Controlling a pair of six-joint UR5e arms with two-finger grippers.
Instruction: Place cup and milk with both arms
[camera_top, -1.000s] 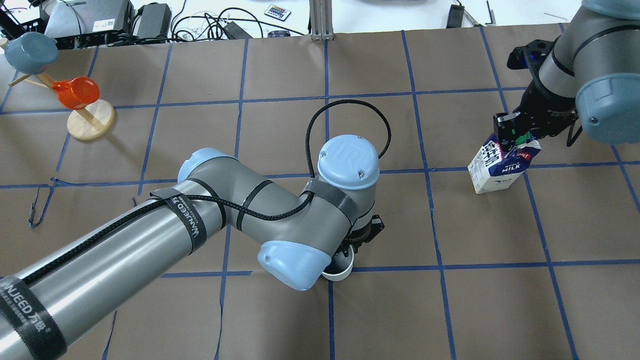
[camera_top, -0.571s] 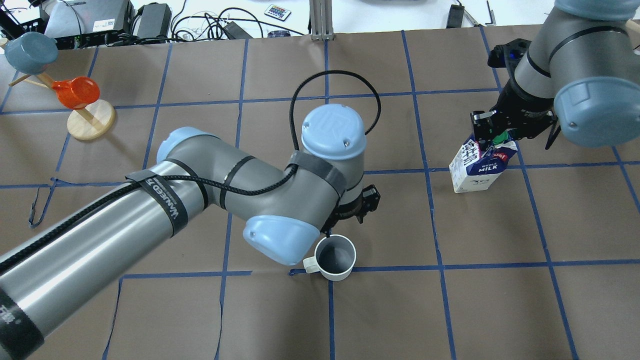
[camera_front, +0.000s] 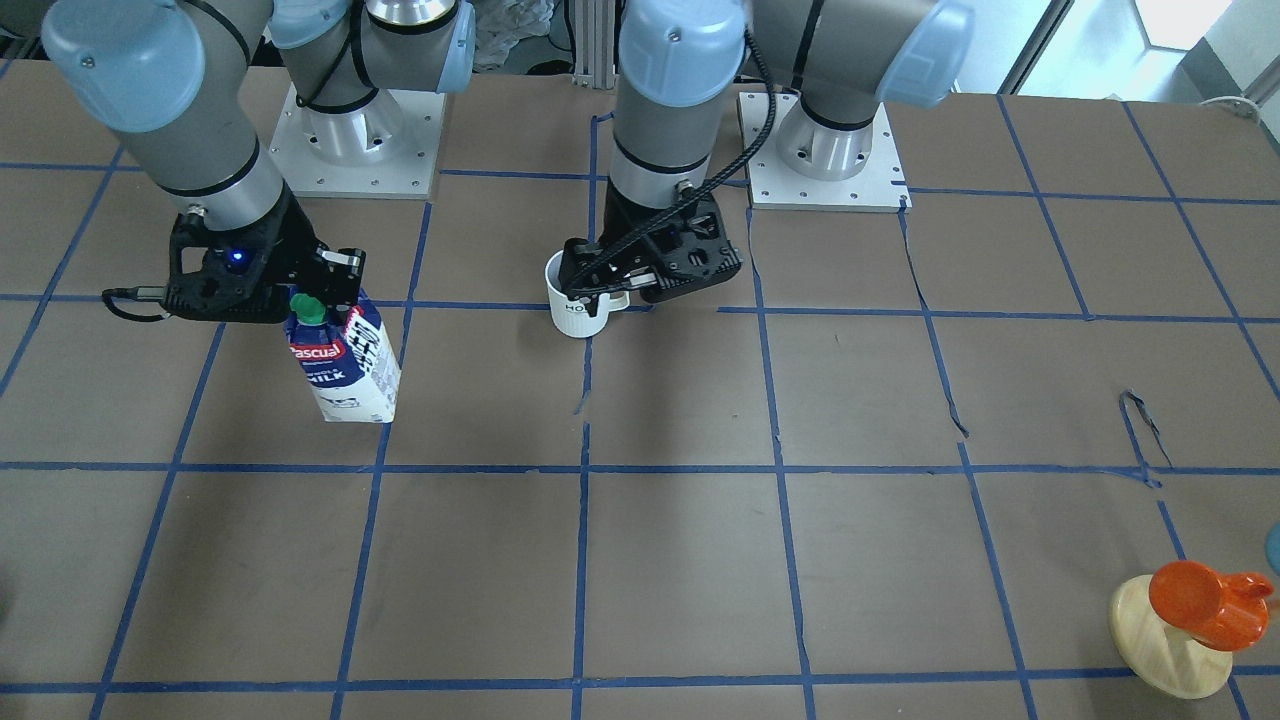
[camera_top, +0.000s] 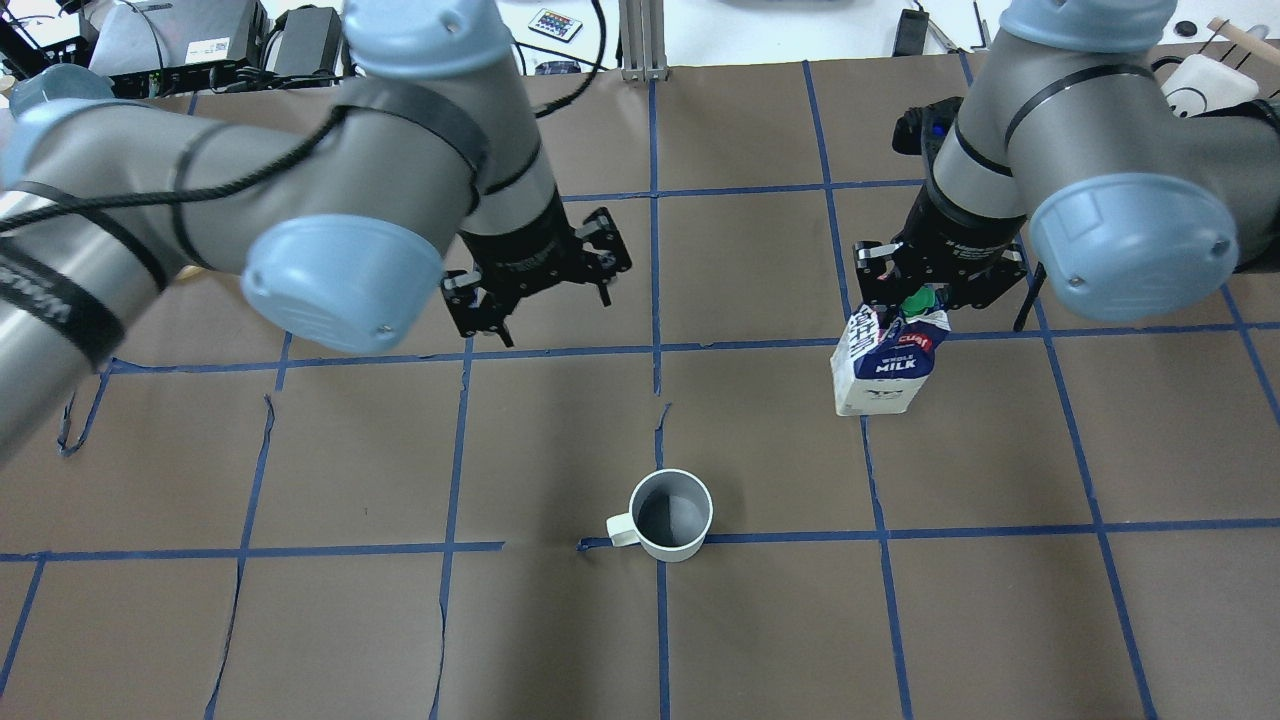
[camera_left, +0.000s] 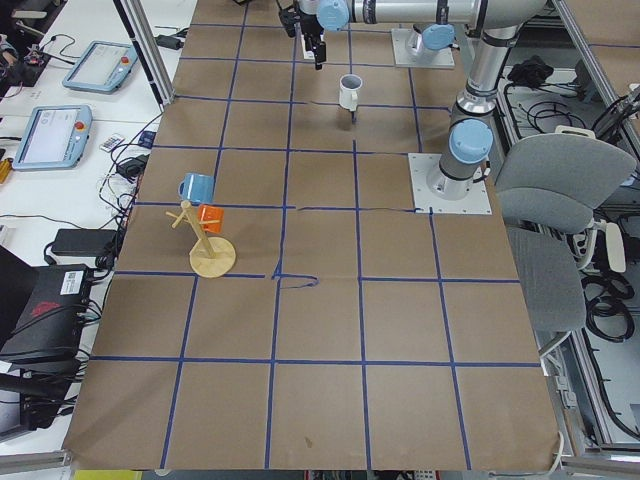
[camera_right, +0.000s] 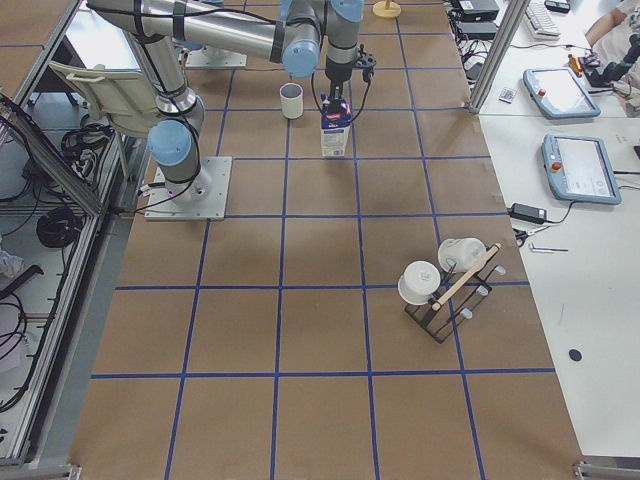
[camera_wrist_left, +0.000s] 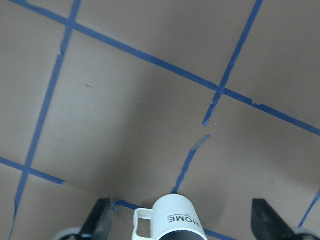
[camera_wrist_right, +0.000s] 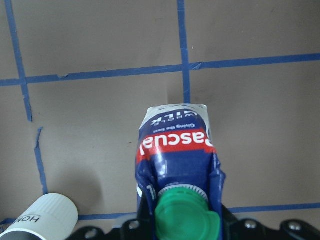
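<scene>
The cup (camera_top: 672, 515), a white ribbed mug marked "HOME", stands upright and free on the brown table, handle to the left. It also shows in the front view (camera_front: 572, 305) and the left wrist view (camera_wrist_left: 175, 220). My left gripper (camera_top: 540, 310) is open and empty, lifted clear of the cup. My right gripper (camera_top: 905, 300) is shut on the gable top of the milk (camera_top: 880, 370), a blue and white carton with a green cap (camera_wrist_right: 185, 217). The milk (camera_front: 345, 365) hangs slightly tilted, to the right of the cup. I cannot tell if its base touches the table.
A wooden mug tree (camera_front: 1170, 650) with an orange cup (camera_front: 1205, 600) and a blue mug (camera_left: 197, 187) stands at the far left. A rack with white cups (camera_right: 445, 285) stands at the table's right end. Cables and devices (camera_top: 300, 40) lie beyond the far edge.
My left gripper has let go of the cup and moved up and away from it. My right arm has carried the milk leftward, toward the cup.
</scene>
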